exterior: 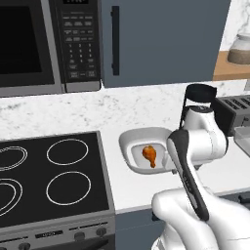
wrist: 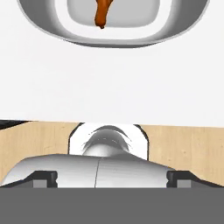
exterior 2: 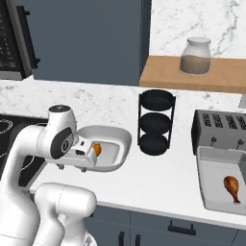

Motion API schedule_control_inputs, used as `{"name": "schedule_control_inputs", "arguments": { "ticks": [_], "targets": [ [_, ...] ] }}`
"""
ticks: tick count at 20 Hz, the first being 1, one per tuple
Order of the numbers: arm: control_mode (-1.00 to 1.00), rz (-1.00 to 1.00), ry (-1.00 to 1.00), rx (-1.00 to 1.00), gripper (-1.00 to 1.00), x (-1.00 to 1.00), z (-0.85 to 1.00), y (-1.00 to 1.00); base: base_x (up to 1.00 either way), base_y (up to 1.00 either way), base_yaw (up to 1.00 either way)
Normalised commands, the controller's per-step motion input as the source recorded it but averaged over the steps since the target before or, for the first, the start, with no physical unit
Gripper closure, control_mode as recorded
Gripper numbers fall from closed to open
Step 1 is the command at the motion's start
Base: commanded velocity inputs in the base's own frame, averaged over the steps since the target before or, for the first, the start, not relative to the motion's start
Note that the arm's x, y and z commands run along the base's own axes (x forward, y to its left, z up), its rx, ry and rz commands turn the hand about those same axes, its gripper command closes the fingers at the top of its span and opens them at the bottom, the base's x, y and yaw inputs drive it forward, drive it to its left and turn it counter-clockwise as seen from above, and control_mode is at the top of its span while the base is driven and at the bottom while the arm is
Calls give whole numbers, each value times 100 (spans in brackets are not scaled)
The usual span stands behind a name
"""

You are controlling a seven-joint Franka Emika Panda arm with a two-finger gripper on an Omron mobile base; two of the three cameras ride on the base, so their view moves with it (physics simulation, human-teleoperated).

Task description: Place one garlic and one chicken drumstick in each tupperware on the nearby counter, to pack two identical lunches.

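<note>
End effector [wrist: 112, 178] standing wide open, gripping nothing.
Ahead of it, a chicken drumstick [wrist: 102, 13] is lying inside the oval tupperware [wrist: 65, 33] on the desk [wrist: 112, 83].

Flanking rear views, shared counter [exterior: 136, 188]

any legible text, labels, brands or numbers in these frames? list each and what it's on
No text here can be read.
Microwave keypad: rows of small white button marks, too small and blurred to read.
Stove front panel: a faint light mark between the knobs, unreadable.
Toaster, glass jar, oval tupperware, rectangular tupperware: no label or brand visible.
</note>
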Motion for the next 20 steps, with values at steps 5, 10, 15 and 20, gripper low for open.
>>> {"name": "schedule_control_inputs", "arguments": {
  "ticks": [5, 10, 15, 20],
  "targets": [
    [100, 0, 0, 0, -100, 0, 0, 0, -11, 0, 0],
    [100, 0, 0, 0, -100, 0, 0, 0, -100, -25, -28],
    [100, 0, 0, 0, -100, 0, 0, 0, -84, -68, -40],
    [100, 0, 0, 0, -100, 0, 0, 0, -15, -100, -44]
  ]
}}
